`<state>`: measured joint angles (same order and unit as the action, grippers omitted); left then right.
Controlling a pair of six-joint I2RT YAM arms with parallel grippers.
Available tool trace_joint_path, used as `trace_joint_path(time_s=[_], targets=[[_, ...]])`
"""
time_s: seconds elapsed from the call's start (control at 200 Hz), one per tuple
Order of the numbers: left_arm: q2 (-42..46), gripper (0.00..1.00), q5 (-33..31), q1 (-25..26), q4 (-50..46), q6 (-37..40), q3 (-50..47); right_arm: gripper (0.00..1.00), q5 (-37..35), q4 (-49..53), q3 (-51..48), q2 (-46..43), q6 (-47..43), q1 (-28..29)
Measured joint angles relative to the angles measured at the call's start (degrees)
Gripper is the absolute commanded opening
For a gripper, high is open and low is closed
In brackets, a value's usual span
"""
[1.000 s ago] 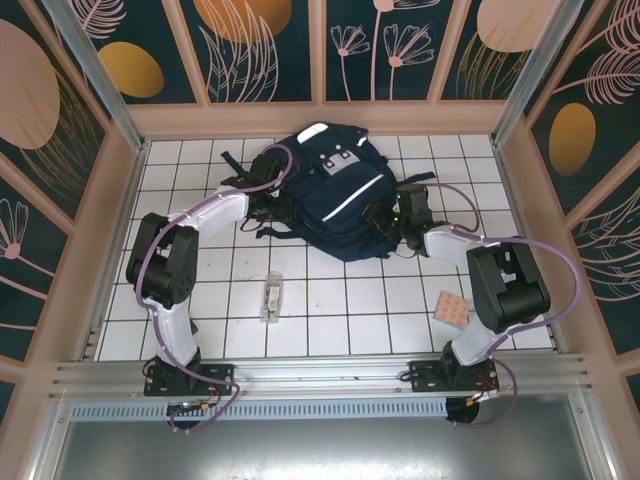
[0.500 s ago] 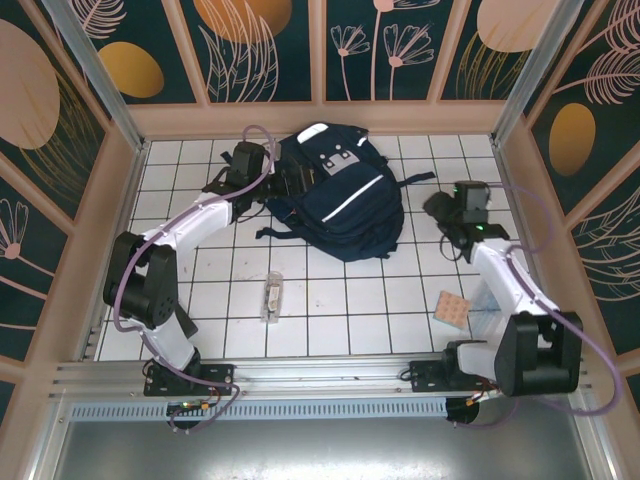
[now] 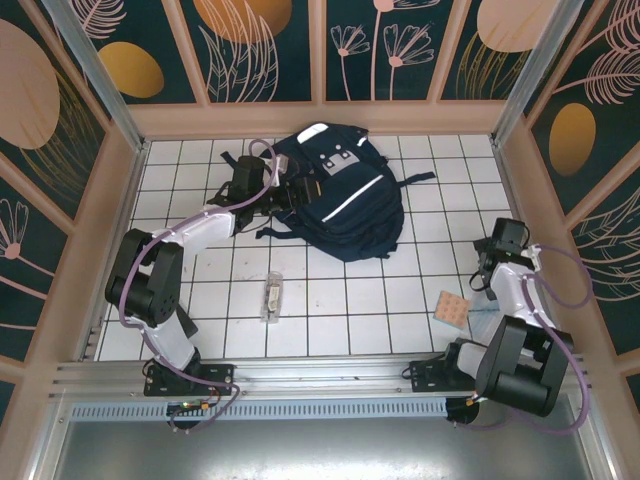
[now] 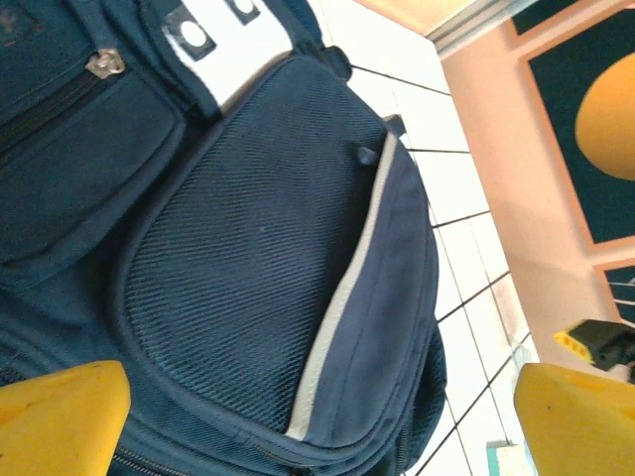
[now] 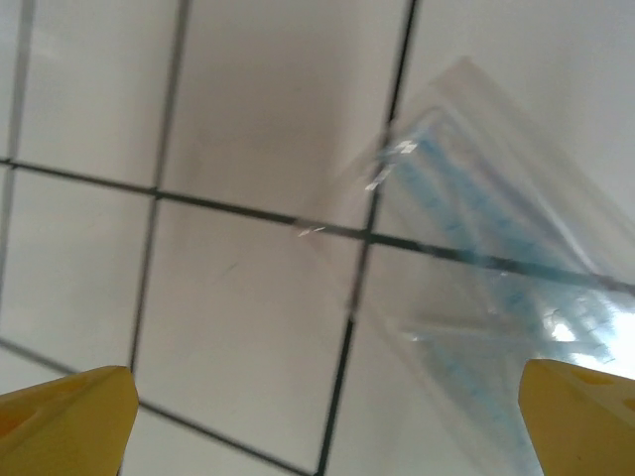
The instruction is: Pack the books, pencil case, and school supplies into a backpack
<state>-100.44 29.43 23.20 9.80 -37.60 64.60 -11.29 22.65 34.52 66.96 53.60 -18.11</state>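
Observation:
The navy backpack lies flat at the middle back of the tiled table, and its mesh front pocket with a white stripe sits close under my left wrist camera. At the backpack's left edge my left gripper stands open, holding nothing. Over at the right side my right gripper hangs open just above the flat clear bluish pouch, apart from it. A pinkish-tan dotted pad lies next to the pouch. A narrow clear box rests front left. The books and pencil case are out of view.
Tan walls close in the table on three sides. A metal rail runs along the front edge by the arm bases. A dark backpack strap trails to the right on the tiles.
My right arm has swung away from the backpack's right side to the table's right edge, over the pouch, with its jaws opening. The left gripper has opened beside the backpack.

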Motion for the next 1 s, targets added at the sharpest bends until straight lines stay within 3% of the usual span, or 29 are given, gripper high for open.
trace_joint_path(time_s=[0.275, 0.545, 0.801, 1.001], targets=[[0.0, 0.99, 1.7, 0.0, 1.2, -1.0, 0.0, 0.99, -1.6, -0.7, -0.9, 3.9, 2.0, -3.0], [0.0, 0.99, 1.9, 0.0, 1.3, -2.5, -0.6, 0.99, -3.7, -1.8, 1.4, 13.1, -1.1, -2.7], [0.1, 0.99, 1.6, 0.0, 1.4, -3.4, -0.9, 0.99, -9.9, 6.3, 13.2, 26.8, -6.6, 7.3], [1.7, 0.99, 1.4, 0.0, 1.3, -3.7, -2.2, 0.99, -9.5, 6.0, 25.2, 36.8, -9.2, 14.5]])
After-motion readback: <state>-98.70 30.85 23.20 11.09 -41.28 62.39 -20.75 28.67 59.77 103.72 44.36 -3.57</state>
